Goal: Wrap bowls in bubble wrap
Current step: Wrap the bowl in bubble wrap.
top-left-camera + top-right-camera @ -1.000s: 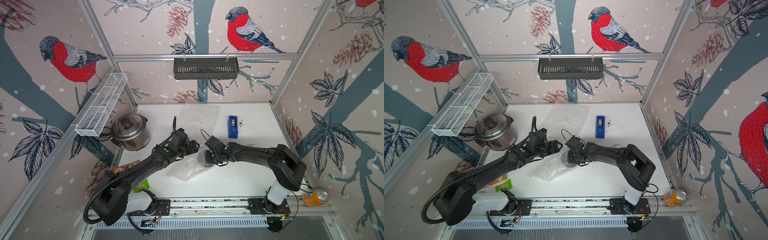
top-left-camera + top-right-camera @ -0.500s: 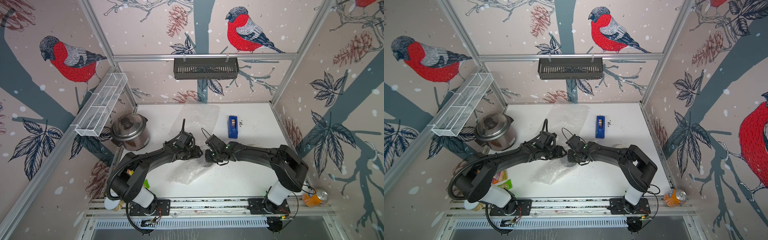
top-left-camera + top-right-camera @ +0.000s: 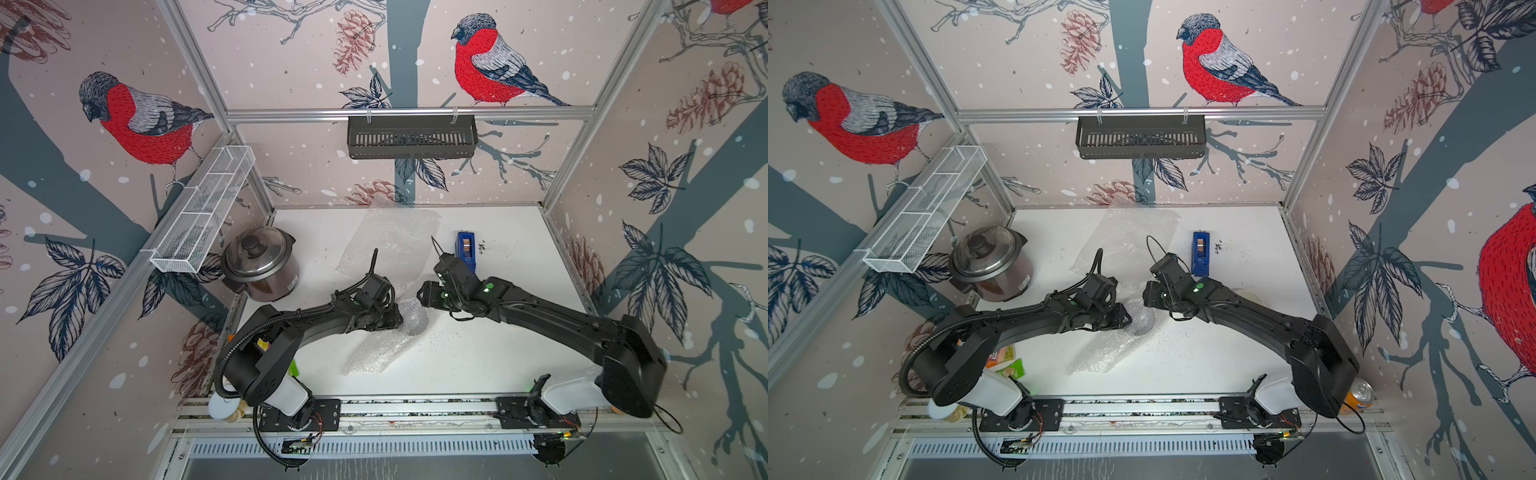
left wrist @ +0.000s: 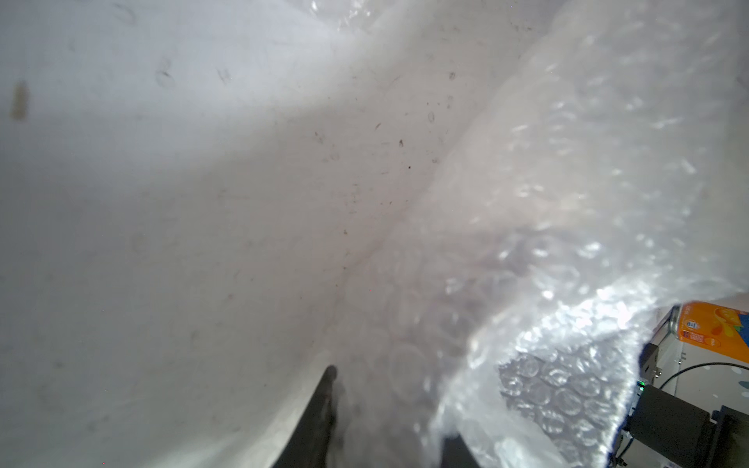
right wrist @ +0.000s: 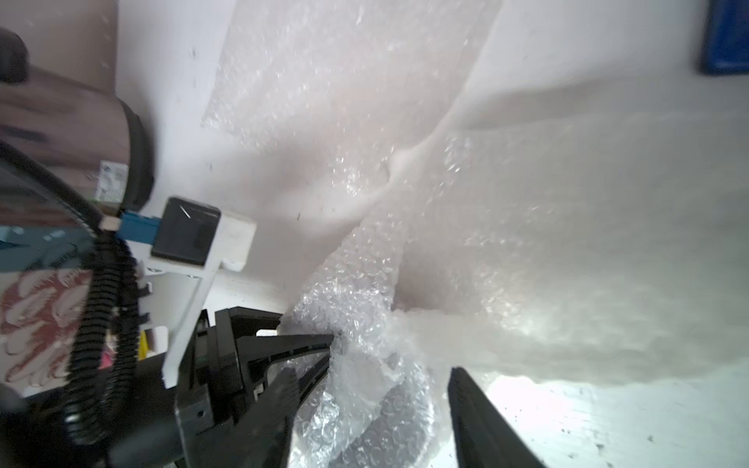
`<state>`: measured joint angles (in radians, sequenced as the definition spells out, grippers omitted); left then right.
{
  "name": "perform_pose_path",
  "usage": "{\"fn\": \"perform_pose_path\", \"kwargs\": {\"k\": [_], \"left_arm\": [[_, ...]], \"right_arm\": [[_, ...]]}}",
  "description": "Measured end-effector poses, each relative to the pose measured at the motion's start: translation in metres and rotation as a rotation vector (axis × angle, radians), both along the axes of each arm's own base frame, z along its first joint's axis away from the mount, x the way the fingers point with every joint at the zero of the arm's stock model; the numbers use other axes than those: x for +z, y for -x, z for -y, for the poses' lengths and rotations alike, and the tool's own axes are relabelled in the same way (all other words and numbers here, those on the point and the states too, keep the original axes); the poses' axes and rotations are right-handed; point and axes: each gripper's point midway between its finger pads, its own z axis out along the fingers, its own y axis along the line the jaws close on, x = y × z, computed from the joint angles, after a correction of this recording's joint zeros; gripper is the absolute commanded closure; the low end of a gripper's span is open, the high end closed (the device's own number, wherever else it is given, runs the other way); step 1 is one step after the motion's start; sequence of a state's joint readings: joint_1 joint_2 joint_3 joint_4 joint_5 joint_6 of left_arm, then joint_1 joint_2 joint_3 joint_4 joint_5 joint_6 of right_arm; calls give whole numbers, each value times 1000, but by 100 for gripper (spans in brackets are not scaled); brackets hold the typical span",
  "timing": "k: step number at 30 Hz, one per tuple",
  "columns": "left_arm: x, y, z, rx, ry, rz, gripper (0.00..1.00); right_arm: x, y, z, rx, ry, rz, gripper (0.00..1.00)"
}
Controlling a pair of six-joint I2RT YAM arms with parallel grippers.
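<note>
Orange can, label unreadable, bubble wrap

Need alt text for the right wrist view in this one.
The left pincer pinches a bunched-up sheet of bubble wrap just above the white table, while the right pincer, jaws apart, hovers above the same wrap. Beyond lie a second, flat sheet, a steel cooker and a blue tape dispenser.

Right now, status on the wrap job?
Left gripper pinching bubble wrap bunched over bowl. Right gripper open, alongside. Tape dispenser farther back, clear of both.
</note>
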<state>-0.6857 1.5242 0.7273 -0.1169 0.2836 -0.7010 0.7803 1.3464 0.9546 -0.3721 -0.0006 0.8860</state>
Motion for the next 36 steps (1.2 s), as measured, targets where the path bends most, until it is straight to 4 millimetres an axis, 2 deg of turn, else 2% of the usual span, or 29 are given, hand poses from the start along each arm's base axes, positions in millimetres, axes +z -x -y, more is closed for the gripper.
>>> {"fn": "perform_pose_path", "kwargs": {"k": [3, 6, 9, 13, 15, 17, 18, 19, 20, 22, 25, 27, 29, 32, 36], "left_arm": [[2, -1, -1, 2, -6, 7, 71], [1, 0, -3, 1, -21, 9, 71], [1, 1, -3, -5, -24, 13, 72], [-1, 2, -2, -13, -31, 12, 72], [-2, 2, -2, -14, -33, 10, 72], [-2, 2, -2, -14, -34, 9, 73], [-2, 2, -2, -14, -34, 9, 73], [-2, 2, -2, -14, -34, 9, 73], [-2, 2, -2, -14, -34, 9, 74], [-3, 1, -1, -14, -35, 8, 75], [-4, 1, -1, -2, -32, -1, 78], [-6, 2, 0, 11, -26, -18, 81], [-8, 2, 1, 33, -13, -37, 83], [-12, 5, 2, 76, 14, -78, 85], [-16, 11, 3, 146, 62, -136, 88]], "right_arm": [[-1, -15, 43, -97, -3, 19, 10], [-12, -23, 75, -153, 2, 1, 10], [-22, -34, 87, -151, 3, -18, 20], [-44, -46, 94, -127, 11, -70, 33], [-46, -49, 88, -90, 6, -75, 56], [-44, -54, 84, -67, -6, -63, 74], [-43, -56, 83, -62, -7, -55, 87], [-42, -58, 82, -51, -6, -47, 95], [-40, -59, 80, -45, -11, -41, 98], [-33, -57, 71, -18, -18, -23, 99], [-8, -43, 39, 77, -42, 36, 99], [11, -25, 12, 156, -71, 80, 99], [20, -5, -10, 224, -97, 102, 100], [17, 27, -35, 289, -134, 88, 100], [-15, 66, -62, 343, -141, 4, 99]]}}
